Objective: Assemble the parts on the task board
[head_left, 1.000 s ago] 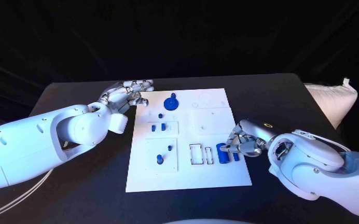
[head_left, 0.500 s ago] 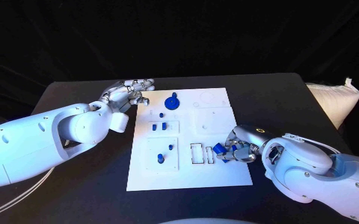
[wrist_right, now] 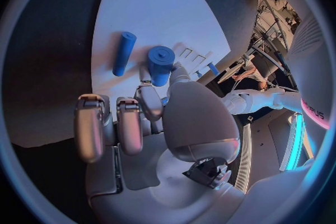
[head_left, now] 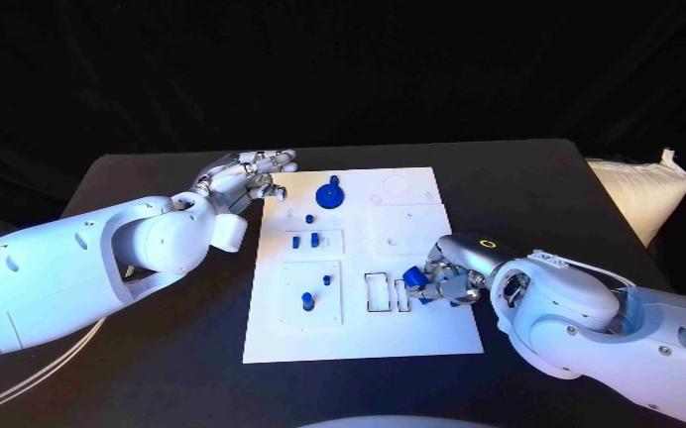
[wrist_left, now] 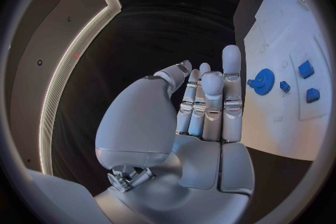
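Observation:
The white task board (head_left: 407, 334) lies mid-table. My right hand (head_left: 452, 279) hovers over the board's right edge and pinches a short blue cylinder (head_left: 413, 277) between thumb and a finger, just right of two rectangular slots (head_left: 378, 292). In the right wrist view the cylinder (wrist_right: 160, 64) sits at the fingertips, and a slim blue rod (wrist_right: 123, 54) lies on the board (wrist_right: 154, 5) beside it. My left hand (head_left: 246, 175) is open, fingers straight, at the board's far left corner. A blue gear (head_left: 330, 195) stands near it, seen too as the gear (wrist_left: 264, 80).
Small blue parts stand in the left panels: a pair (head_left: 304, 242) and a peg (head_left: 307, 301). A white padded bag (head_left: 629, 190) lies past the table's right edge. Bare black table (head_left: 529, 180) surrounds the board.
My right hand has moved left and farther onto the board, carrying the short blue cylinder toward the rectangular slots. The left hand has stayed put.

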You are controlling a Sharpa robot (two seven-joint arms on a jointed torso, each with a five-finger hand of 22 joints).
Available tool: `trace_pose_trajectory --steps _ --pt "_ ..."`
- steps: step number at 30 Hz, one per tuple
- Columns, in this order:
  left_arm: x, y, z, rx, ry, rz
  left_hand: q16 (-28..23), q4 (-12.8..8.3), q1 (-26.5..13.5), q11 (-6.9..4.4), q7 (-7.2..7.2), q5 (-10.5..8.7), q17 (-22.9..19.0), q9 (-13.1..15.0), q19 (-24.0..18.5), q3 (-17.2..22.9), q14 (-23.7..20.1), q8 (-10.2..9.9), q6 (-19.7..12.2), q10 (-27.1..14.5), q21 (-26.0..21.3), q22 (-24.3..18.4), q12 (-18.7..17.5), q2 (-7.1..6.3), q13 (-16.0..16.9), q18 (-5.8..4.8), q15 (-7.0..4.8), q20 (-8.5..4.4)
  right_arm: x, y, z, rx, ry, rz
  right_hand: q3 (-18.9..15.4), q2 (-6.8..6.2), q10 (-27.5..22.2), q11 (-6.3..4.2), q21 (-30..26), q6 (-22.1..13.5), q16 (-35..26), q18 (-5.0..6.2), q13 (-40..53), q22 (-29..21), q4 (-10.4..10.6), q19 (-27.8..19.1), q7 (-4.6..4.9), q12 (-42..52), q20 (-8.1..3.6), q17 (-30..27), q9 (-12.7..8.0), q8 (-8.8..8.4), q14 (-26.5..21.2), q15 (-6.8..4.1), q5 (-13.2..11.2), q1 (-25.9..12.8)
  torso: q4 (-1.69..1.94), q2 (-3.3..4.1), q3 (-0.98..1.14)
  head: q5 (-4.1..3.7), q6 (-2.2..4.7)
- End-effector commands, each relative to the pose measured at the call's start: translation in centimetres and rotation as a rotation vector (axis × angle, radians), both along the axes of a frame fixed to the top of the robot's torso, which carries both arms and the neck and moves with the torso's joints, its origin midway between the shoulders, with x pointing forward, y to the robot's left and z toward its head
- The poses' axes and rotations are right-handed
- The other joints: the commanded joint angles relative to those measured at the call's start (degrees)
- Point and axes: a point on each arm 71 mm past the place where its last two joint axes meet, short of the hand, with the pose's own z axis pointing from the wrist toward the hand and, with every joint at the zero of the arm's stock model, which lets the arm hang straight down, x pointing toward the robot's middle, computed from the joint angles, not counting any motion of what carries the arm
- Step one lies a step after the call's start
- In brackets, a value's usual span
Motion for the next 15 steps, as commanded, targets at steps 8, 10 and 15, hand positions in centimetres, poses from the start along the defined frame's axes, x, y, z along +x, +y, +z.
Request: trace_pose_trajectory --steps 8,10,15 --pt "-0.1 -0.2 0.1 -0.011 -0.011 -0.018 -0.15 -0.23 0.16 -0.12 -0.02 0.15 -0.15 -0.01 0.19 -0.26 -0.43 0.26 -0.46 -0.41 -0.24 -0.09 0.27 0.48 0.09 0.64 0.14 0.10 -0.9 -0.3 0.1 0.149 -0.005 -0.096 4.10 3.55 1.98 -1.39 0.38 0.45 0.35 -0.88 13.78 8.63 -2.30 3.31 -0.61 7.12 -0.90 12.38 1.48 0.63 5.42 -0.84 3.68 5.74 -0.05 -0.07 0.00 0.00 0.14" --pt "-0.1 -0.2 0.1 -0.011 -0.011 -0.019 -0.14 -0.38 0.31 -0.13 -0.03 0.17 -0.27 -0.01 0.19 -0.20 -0.49 0.32 -0.49 -0.54 -0.30 -0.14 0.46 0.63 0.11 0.65 0.12 0.09 -1.1 -0.2 0.5 0.186 -0.001 -0.114 4.18 3.45 1.98 -1.39 0.37 0.44 0.35 -0.88 13.80 8.62 -2.30 3.30 -0.61 7.11 -0.91 12.38 1.56 0.64 5.42 -0.84 3.85 5.73 -0.03 -0.08 -0.04 -0.13 0.17" --pt "-0.1 -0.2 0.1 -0.012 -0.010 -0.021 -0.14 -0.38 0.31 -0.13 -0.03 0.17 -0.27 -0.01 0.19 -0.20 -0.49 0.32 -0.49 -0.54 -0.30 -0.14 0.46 0.63 0.11 0.65 0.12 0.09 -1.2 0.1 0.9 0.241 0.016 -0.138 4.40 3.18 1.99 -1.35 0.38 0.29 0.37 -0.88 13.89 8.63 -2.03 3.31 -0.54 7.04 -0.94 12.43 1.80 0.62 5.43 -0.83 4.53 5.39 0.02 0.03 -0.05 -0.25 0.20"
